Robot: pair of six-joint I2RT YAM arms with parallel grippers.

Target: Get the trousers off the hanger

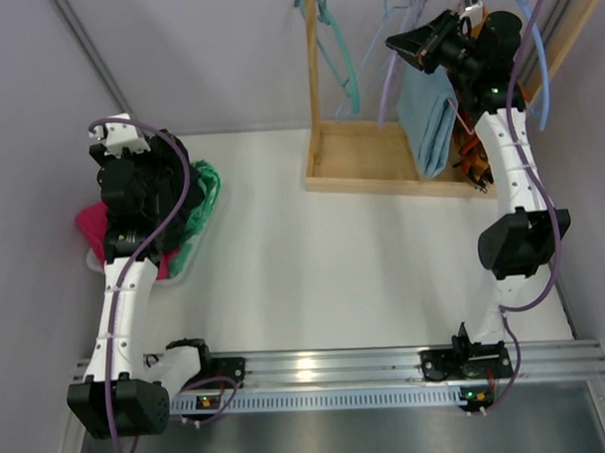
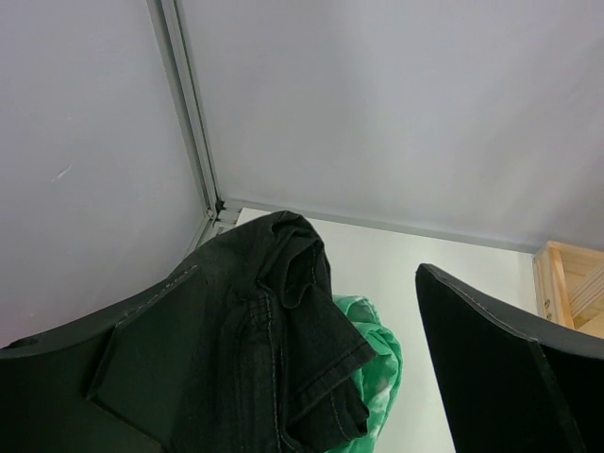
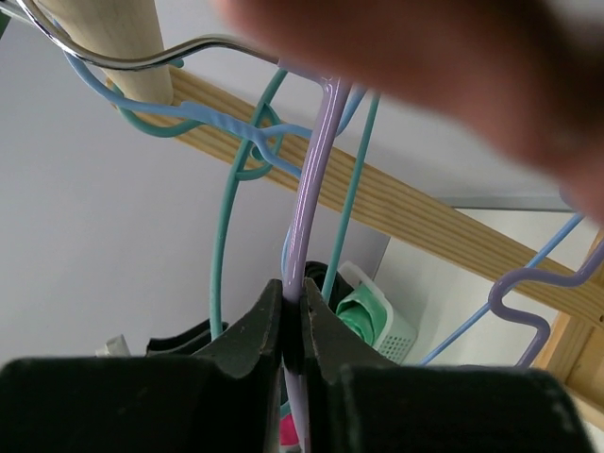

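Observation:
The black trousers (image 2: 255, 359) lie in the basket beyond my left gripper's fingers, above a green garment (image 2: 377, 363). In the top view the trousers (image 1: 171, 157) bunch below my left gripper (image 1: 157, 182) in the basket at the left. My left gripper (image 2: 321, 311) has its jaws wide apart. My right gripper (image 3: 293, 302) is shut on the stem of a bare lilac hanger (image 3: 311, 179), held up by the wooden rack. In the top view my right gripper (image 1: 415, 46) is high at the back right, with the lilac hanger (image 1: 387, 79) below it.
A white basket (image 1: 175, 271) holds green (image 1: 207, 195) and pink (image 1: 92, 224) clothes. The wooden rack (image 1: 380, 174) stands at the back, with teal (image 1: 338, 56) and blue (image 1: 544, 69) hangers and a blue cloth (image 1: 428, 113). Grey walls close in on both sides.

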